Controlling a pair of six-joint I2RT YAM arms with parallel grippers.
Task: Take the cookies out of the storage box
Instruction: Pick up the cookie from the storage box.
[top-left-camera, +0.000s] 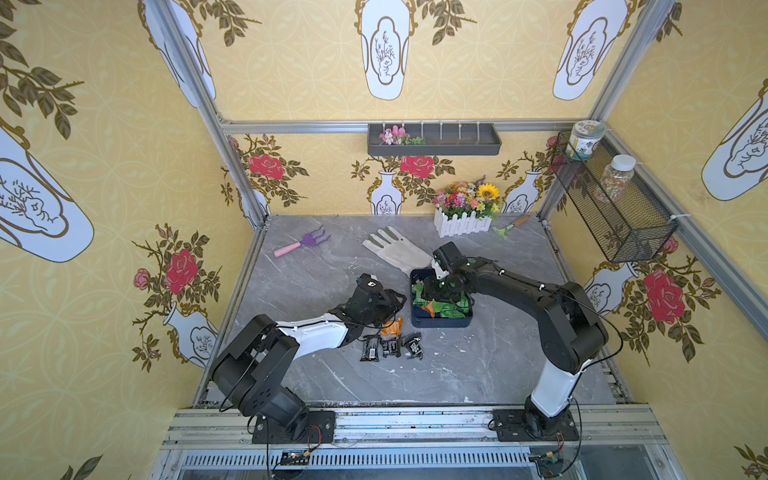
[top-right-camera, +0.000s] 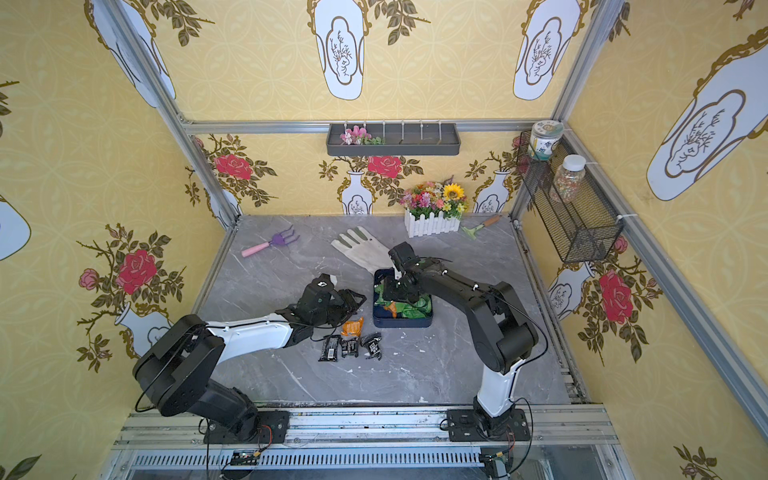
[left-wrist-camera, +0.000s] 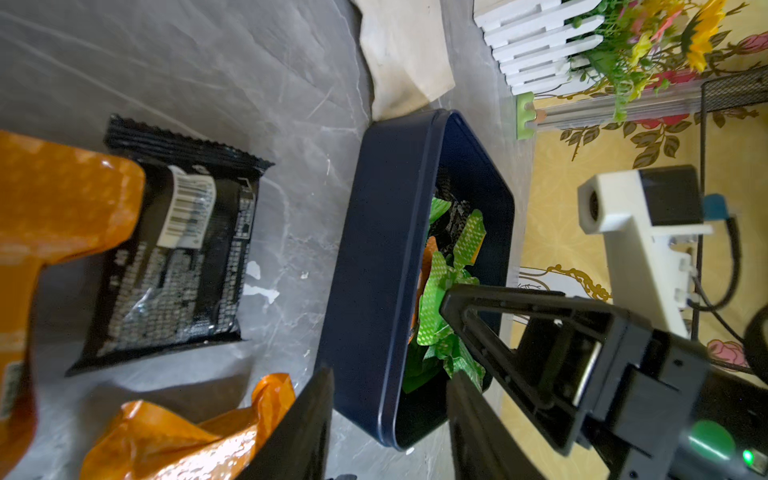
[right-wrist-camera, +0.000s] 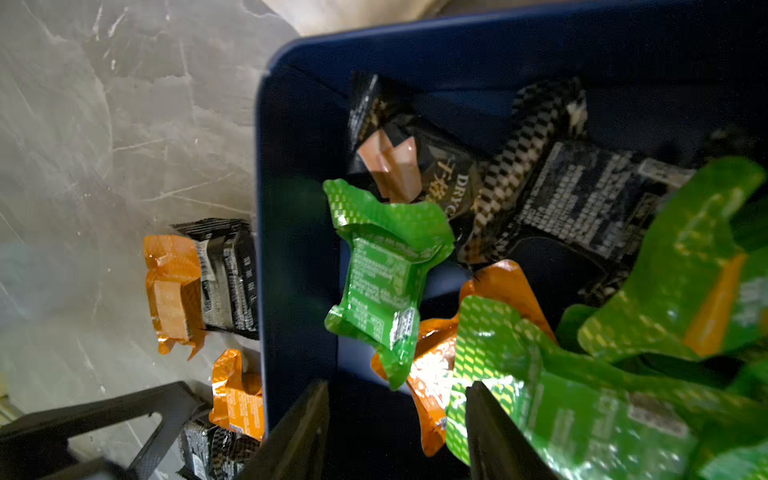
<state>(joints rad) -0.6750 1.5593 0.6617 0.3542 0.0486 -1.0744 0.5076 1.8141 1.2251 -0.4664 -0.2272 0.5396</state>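
Though they crinkle, cookies (right-wrist-camera: 382, 274) gleam green, orange, black.

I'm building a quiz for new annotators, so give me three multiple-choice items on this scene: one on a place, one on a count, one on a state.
1. Where does the white glove lie relative to the storage box?
A. Inside it
B. On the table behind it, cuff at its far rim
C. In front of it, by the arm bases

2. How many black cookie packets show on the table outside the box in the top views?
A. One
B. Three
C. Six

3. What is the box's state?
A. Empty
B. Overturned
C. Upright, holding cookies

Answers: B, the cuff meets the box's far corner in both top views. B, three lie in a row. C, green, orange and black packets show inside it in the right wrist view.
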